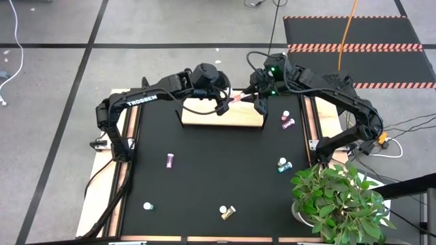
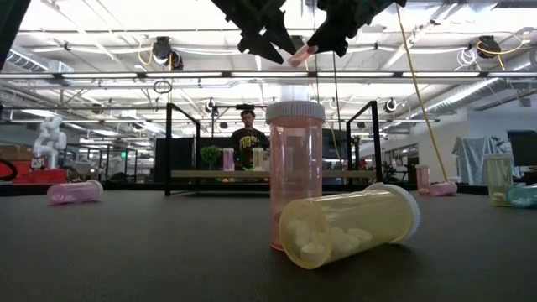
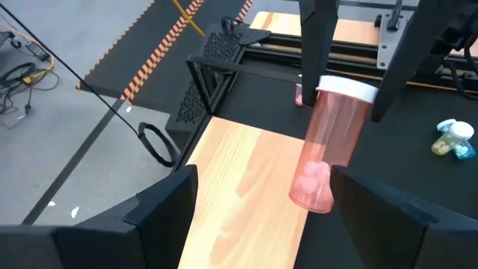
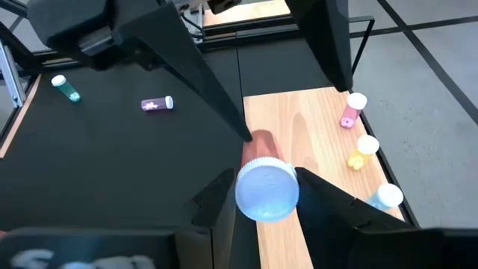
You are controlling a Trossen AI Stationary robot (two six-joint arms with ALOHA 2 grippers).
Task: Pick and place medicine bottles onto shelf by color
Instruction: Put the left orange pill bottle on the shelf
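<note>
pink bottle held between two tools above the wooden shelf

the translucent pink medicine bottle with a white cap (image 3: 328, 142) hangs in the air over the flat light-wood shelf board with thin black brackets (image 1: 221, 114), pale pills heaped at its lower end. the right tool (image 4: 261, 196) has its dark fingers clamped on the bottle just under the cap. the left tool (image 3: 261, 209) faces it with its jaws spread wide, one finger on either side of the bottle's lower end; i cannot tell if they touch it.

in the right wrist view three more small bottles lie near one long edge of the board: a pink one (image 4: 351, 110), a yellow one (image 4: 363, 152) and a teal one (image 4: 385, 198), leaving the strip under the held bottle bare.

the black tabletop (image 1: 211, 170) is mostly open. loose bottles sit well apart: a magenta one (image 1: 169, 160) left of centre, a white-capped one (image 1: 147, 205) near the front left, a yellow and pink pair (image 1: 227, 212) at the front edge, a teal pair (image 1: 283, 165) beside the green potted plant (image 1: 334, 197), and a pink pair (image 1: 287, 120) just right of the shelf.
</note>
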